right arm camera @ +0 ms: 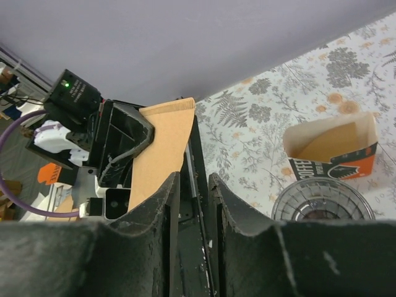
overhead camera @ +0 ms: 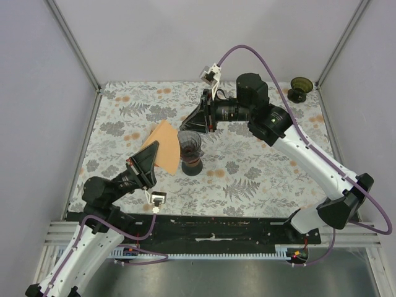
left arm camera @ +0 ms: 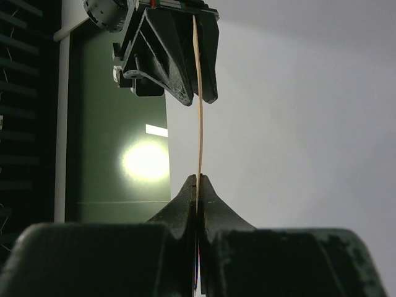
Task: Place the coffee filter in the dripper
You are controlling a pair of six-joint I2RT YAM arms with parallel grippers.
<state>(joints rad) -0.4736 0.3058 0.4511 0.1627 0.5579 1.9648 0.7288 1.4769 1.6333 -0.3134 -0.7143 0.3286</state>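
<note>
A flat brown coffee filter (overhead camera: pixel 164 143) is held above the table by my left gripper (overhead camera: pixel 147 162), which is shut on its near edge. In the left wrist view the filter (left arm camera: pixel 198 124) shows edge-on, pinched between the left gripper's (left arm camera: pixel 198 180) fingers. The ribbed glass dripper (overhead camera: pixel 190 143) sits on a dark stand just right of the filter. My right gripper (overhead camera: pixel 199 122) hovers behind the dripper with its jaws a little apart and nothing between them. In the right wrist view the right gripper (right arm camera: pixel 193 179) points at the filter (right arm camera: pixel 161 148), and the dripper (right arm camera: pixel 322 201) is at lower right.
An open orange-and-black filter box (right arm camera: pixel 331 148) stands beside the dripper in the right wrist view. A second dark dripper-like piece (overhead camera: pixel 301 89) sits at the table's far right corner. Metal frame posts and walls enclose the floral tablecloth (overhead camera: pixel 260 173).
</note>
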